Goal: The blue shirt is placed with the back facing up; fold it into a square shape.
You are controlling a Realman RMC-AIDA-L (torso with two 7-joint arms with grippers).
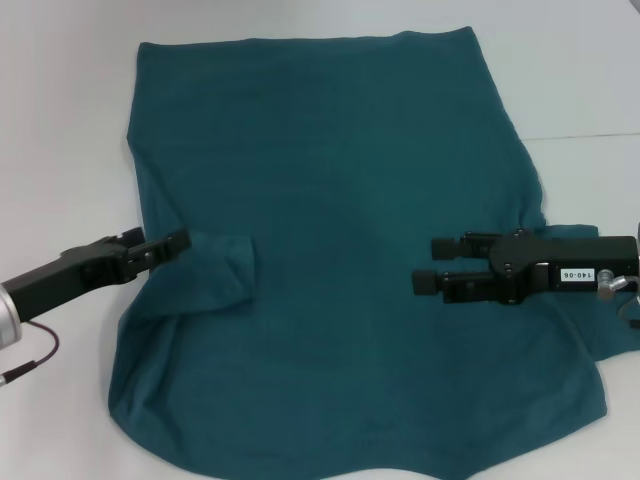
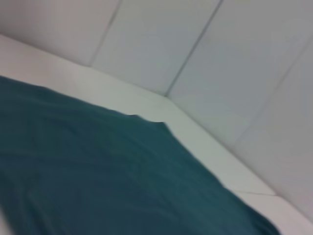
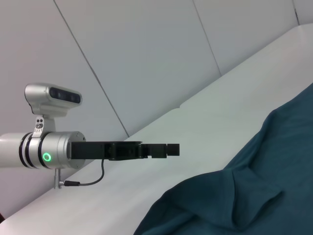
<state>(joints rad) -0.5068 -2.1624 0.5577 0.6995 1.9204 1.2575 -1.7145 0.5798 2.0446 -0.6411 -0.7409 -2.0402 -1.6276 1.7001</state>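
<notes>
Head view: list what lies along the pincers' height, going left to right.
Left pincer → folded-in sleeve → flat middle of the blue shirt → right pincer, open above the cloth.

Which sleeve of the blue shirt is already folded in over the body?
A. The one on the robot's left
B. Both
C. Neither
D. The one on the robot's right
A. On the blue shirt, the left sleeve lies folded inward on the body, beside the left tool. On the other side, the shirt's edge spreads out under the right arm, with the open right tool over the body.
</notes>
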